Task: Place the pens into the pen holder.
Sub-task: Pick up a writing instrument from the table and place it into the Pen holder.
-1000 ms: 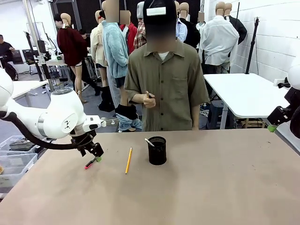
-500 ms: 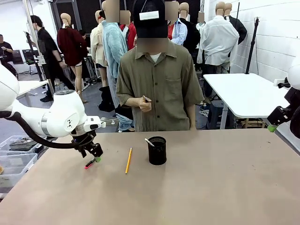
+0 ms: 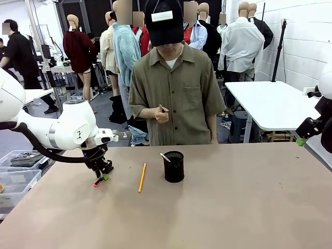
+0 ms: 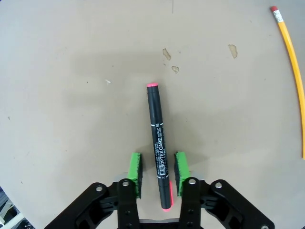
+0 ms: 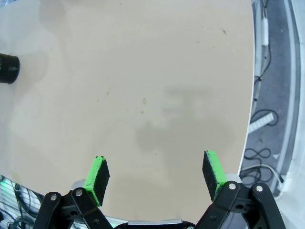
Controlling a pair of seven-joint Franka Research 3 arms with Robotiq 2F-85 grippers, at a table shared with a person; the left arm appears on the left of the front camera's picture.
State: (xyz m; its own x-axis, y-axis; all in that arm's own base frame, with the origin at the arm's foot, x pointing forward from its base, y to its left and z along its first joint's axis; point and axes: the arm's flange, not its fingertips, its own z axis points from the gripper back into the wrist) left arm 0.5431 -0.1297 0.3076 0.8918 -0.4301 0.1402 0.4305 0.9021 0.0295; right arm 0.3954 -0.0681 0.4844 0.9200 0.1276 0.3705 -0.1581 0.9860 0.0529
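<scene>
Down at the table (image 3: pixel 233 207) with the left gripper (image 4: pixel 157 162), straddling the red pen (image 4: pixel 158 129) near its tail. A sliver of gap beside each green pad (image 4: pixel 136 174), so not clamped yet. Flat on the table, that pen. Right gripper (image 5: pixel 155 164) spread wide and empty, well off to the side. One whitish pen (image 3: pixel 165 156) in the holder (image 3: pixel 174 168) already. Two to go, by the look of it: red first, then the yellow pencil (image 3: pixel 141 178) lying between left gripper and holder.
</scene>
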